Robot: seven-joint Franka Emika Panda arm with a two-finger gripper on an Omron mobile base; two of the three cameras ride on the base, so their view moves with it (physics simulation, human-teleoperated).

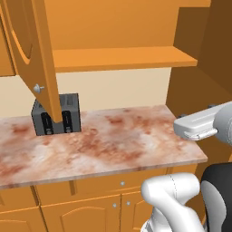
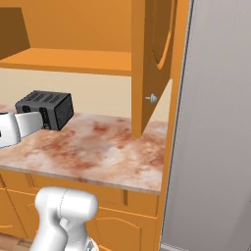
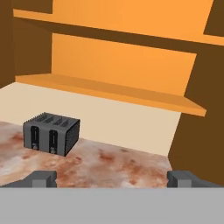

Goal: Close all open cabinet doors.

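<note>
Two doors: the left cabinet door [image 1: 34, 54] and right cabinet door [image 2: 152, 59] both stand swung out over the countertop [image 1: 118, 140].
Gripper [image 3: 111, 179]: fingers spread wide apart, holding nothing, above the countertop's front edge.
Toaster [image 3: 51, 133]: dark, against the back wall near the countertop's left end.

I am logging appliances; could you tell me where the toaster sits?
The toaster stands on the marble counter against the back wall, behind the open cabinet door.

Dark toaster [image 3: 51, 134] (two slots) on marbled countertop [image 1: 113, 145].
</note>
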